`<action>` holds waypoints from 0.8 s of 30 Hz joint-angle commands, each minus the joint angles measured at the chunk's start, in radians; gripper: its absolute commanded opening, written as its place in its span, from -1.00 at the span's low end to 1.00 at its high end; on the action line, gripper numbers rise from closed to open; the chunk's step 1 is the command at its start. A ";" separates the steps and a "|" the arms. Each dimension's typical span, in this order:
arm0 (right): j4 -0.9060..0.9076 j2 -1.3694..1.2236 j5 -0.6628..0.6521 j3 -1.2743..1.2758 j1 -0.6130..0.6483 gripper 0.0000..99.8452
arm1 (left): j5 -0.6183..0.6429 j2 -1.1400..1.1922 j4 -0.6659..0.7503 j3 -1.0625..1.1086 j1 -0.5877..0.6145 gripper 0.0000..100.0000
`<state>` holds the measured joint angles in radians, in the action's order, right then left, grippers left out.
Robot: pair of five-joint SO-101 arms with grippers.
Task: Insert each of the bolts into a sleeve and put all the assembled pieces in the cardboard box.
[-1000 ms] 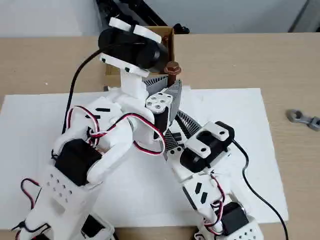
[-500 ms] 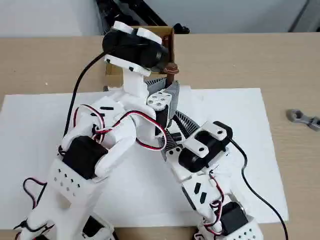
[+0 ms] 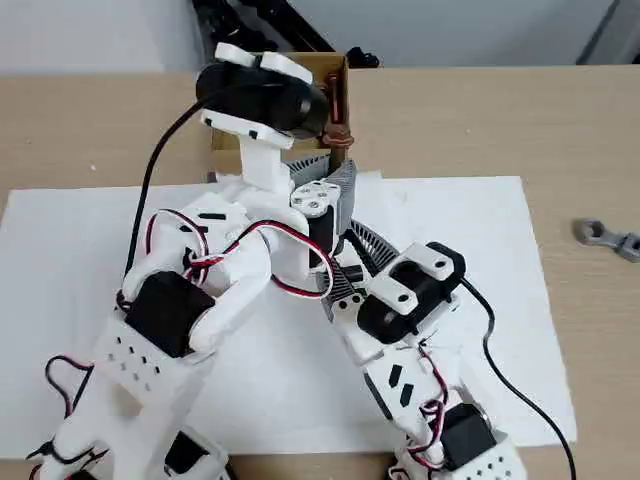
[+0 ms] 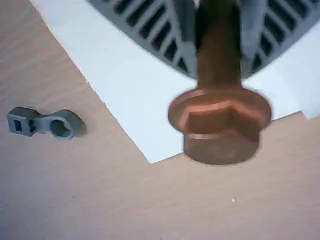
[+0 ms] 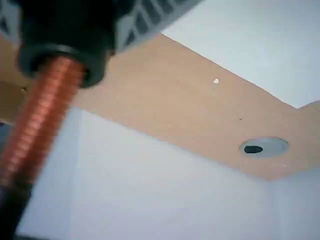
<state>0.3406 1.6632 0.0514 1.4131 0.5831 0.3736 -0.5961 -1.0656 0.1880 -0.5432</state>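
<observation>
My left gripper (image 3: 335, 168) is stretched toward the cardboard box (image 3: 338, 84) at the table's far edge and is shut on a copper bolt (image 3: 338, 132). The bolt's hex head (image 4: 220, 125) pokes out past the grey fingers (image 4: 252, 25), just beside the box's near corner. My right gripper (image 3: 345, 265) sits lower on the white sheet, partly under the left arm. In the right wrist view it is shut on a black sleeve (image 5: 65, 37), with a copper threaded shaft (image 5: 42, 115) running out of it.
A white paper sheet (image 3: 460, 260) covers the middle of the wooden table. A small grey wrench-like part (image 3: 605, 237) (image 4: 44, 123) lies on bare wood at the right. A grey round hole (image 5: 263, 147) is set in the tabletop.
The left arm has shifted a little, carrying the bolt slightly closer to the cardboard box. The right arm has barely moved.
</observation>
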 commanded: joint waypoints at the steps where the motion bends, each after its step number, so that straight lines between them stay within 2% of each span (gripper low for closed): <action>1: -0.033 0.008 -0.011 -0.015 0.001 -0.99 | 0.012 -0.025 0.051 0.021 0.020 -0.99; 8: -0.031 0.004 -0.011 -0.015 0.001 -0.99 | 0.006 -0.025 0.095 0.059 0.023 -0.99; 13: -0.028 0.004 -0.011 -0.017 0.001 -0.99 | 0.006 -0.025 0.094 0.059 0.083 -0.99; 24: -0.031 0.001 -0.014 -0.017 -0.001 -0.99 | 0.006 -0.071 -0.035 0.054 0.026 -0.99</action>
<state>0.3422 1.6602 0.0453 1.4162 0.5861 0.3798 -0.6130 -1.0564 0.2463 -0.5079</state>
